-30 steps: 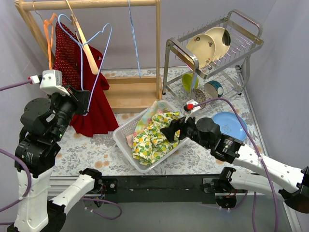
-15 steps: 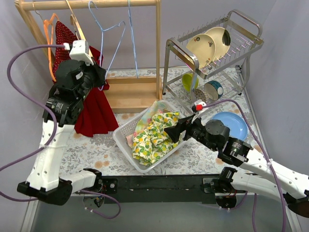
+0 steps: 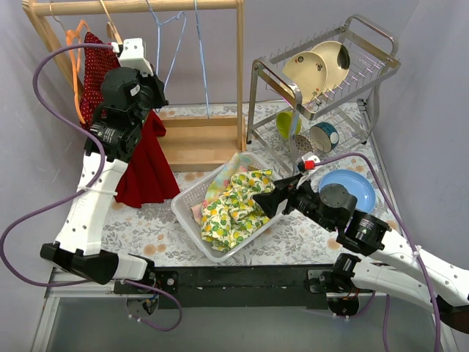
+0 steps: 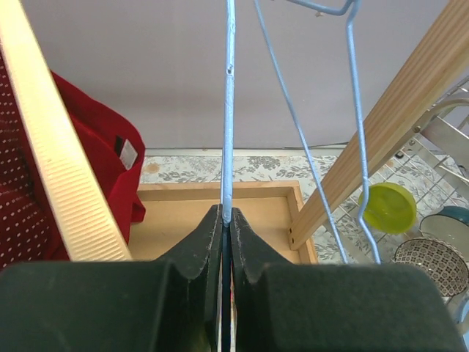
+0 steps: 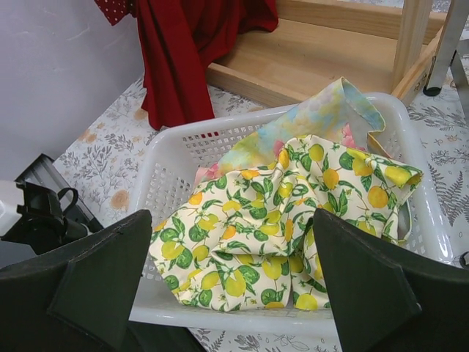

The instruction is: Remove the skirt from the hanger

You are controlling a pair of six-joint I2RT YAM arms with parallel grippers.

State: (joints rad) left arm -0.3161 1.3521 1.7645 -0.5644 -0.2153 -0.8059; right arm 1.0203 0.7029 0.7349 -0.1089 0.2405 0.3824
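Observation:
A lemon-print skirt [image 3: 233, 207] lies crumpled in the white basket [image 3: 183, 213], off any hanger; it also shows in the right wrist view [image 5: 278, 220]. My left gripper [image 3: 154, 92] is raised by the wooden rack and shut on the wire of an empty blue hanger [image 3: 158, 51]. The left wrist view shows the jaws [image 4: 226, 216] pinched on that wire [image 4: 229, 110]. My right gripper [image 3: 265, 202] is open and empty, just right of the skirt, and the right wrist view [image 5: 233, 224] looks down on the basket [image 5: 176, 158].
A red garment [image 3: 143, 165] and a red dotted cloth [image 3: 91, 66] hang on the rack's left side beside a wooden hanger [image 3: 110, 29]. The rack rail [image 3: 212, 4] runs along the top. A dish rack [image 3: 330, 66] and blue plate [image 3: 355, 187] stand at the right.
My left arm has moved the blue hanger back toward the rack and a little right, close under the rail. My right gripper has drifted slightly right, still open by the basket.

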